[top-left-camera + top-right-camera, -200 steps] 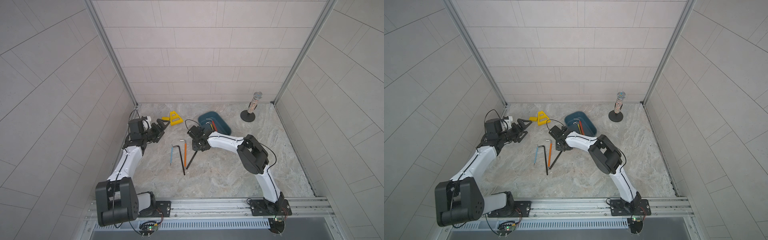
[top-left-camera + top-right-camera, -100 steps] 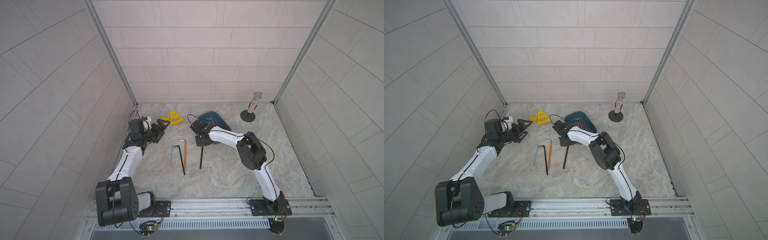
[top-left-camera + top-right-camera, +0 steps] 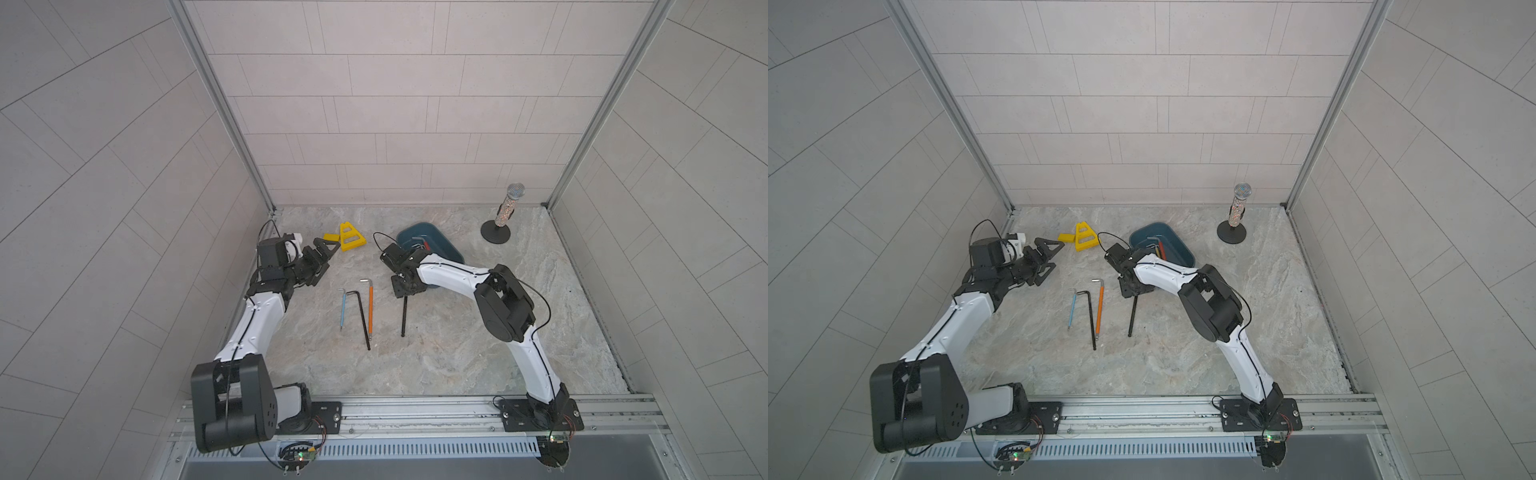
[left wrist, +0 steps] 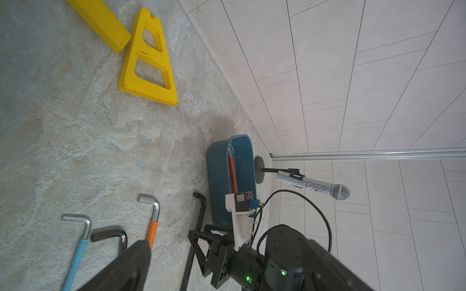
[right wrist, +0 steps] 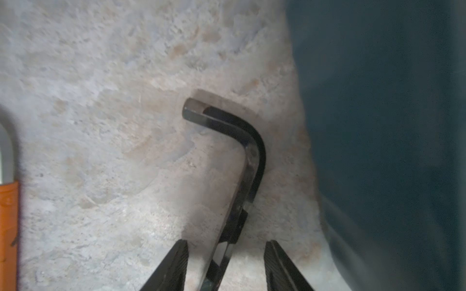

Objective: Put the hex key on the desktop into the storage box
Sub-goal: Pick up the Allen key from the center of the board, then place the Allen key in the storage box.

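Key in play: you're over a black L-shaped hex key [image 5: 249, 163], dark dull metal, with a short leg bent off one end.
Where it lies: on the marbled surface [image 3: 457, 353]. In both top views its long shaft [image 3: 404, 316] runs toward 6 o'clock.
Bend: just beside the storage box wall, with a strip of bare surface between them.
Storage box [image 3: 440, 245]: a dark teal tub at 1 o'clock from the bend, with a red-handled key [image 4: 232, 173] lying inside.
Right end effector [image 5: 227, 241]: fingers apart, straddling the shaft with a gap on both sides.
Left end effector [image 3: 326, 249]: out at 9 o'clock near the yellow pieces [image 3: 351, 239]. Its fingers are apart.
Neighbours: blue-handled key [image 3: 342, 309], long black key [image 3: 361, 316] and orange-handled key [image 3: 370, 307], side by side at 9 o'clock from your key.
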### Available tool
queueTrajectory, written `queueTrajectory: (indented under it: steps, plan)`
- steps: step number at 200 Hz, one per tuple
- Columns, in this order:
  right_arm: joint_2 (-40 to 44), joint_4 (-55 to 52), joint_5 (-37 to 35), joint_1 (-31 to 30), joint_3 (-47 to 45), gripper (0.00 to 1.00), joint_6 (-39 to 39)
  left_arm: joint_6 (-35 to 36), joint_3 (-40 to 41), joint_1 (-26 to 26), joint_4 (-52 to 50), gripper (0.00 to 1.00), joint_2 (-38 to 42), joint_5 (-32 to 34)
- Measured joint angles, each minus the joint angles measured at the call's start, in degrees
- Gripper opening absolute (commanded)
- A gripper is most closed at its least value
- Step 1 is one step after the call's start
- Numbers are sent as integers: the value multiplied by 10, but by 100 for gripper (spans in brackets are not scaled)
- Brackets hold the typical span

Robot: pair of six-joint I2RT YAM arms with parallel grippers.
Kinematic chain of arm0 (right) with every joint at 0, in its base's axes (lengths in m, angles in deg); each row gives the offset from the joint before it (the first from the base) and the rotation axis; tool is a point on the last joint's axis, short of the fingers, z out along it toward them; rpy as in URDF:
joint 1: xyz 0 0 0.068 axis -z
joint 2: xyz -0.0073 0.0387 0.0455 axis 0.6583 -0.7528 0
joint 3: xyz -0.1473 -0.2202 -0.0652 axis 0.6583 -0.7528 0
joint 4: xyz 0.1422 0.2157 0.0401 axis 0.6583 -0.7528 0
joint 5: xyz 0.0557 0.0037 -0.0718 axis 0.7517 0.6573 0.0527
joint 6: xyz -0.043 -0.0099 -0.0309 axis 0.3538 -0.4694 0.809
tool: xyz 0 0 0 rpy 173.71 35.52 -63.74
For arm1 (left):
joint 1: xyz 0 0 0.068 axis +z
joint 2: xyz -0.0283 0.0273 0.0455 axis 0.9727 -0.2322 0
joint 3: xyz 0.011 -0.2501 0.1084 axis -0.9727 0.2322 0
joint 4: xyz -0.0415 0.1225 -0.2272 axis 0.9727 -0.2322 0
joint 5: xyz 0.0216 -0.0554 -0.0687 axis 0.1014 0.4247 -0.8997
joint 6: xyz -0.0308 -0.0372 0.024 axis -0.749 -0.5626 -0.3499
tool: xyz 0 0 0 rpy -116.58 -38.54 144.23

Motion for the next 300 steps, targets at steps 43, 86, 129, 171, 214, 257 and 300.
queueTrajectory:
  steps: [43, 86, 129, 171, 214, 257, 300]
  plan:
    - [4, 4, 1, -12, -9, 50, -14, -3, 0, 0, 8, 100, 0, 0]
    - [8, 14, -2, -21, -18, 45, -26, -4, 0, 0, 9, 100, -1, 0]
    - [19, 42, 2, -21, -43, 35, -39, -8, 2, 0, 11, 100, -3, 0]
    - [26, 69, 7, -24, -61, 10, -44, -8, 2, 0, 12, 100, -3, 0]
    - [34, 78, -1, -24, -72, 0, -40, -7, 2, 0, 12, 100, -3, 0]
    - [53, 39, -12, -24, -82, 0, -25, -7, 2, 0, 12, 100, -3, 0]
    - [97, -5, -15, -23, -57, 0, -4, -10, 2, 0, 13, 100, -3, 3]
